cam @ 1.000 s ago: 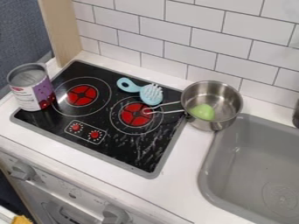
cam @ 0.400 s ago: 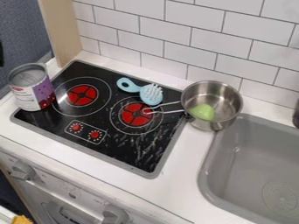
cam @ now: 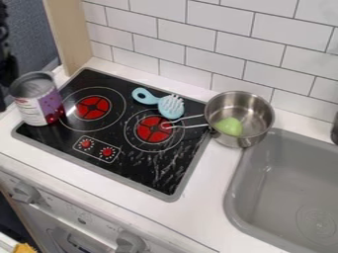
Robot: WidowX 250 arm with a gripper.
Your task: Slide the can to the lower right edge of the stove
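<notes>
The can (cam: 39, 106), with a purple, white and dark red label, stands upright at the left edge of the black stove (cam: 125, 165). Part of the black gripper (cam: 7, 74) is in the camera view at the left edge, hanging just left of the can. Whether the two touch is hard to make out. The stove's lower right corner lies far to the right of the can and nearer the front.
A light blue brush (cam: 170, 105) lies at the back of the stove. A metal pot (cam: 247, 111) holding a green object (cam: 229, 126) stands at the right, its handle over the right burner. Beyond is a grey sink (cam: 290, 183); a tiled wall rises behind.
The black gripper has come into view at the left edge and is now close beside the can. The can looks shifted very slightly to the right.
</notes>
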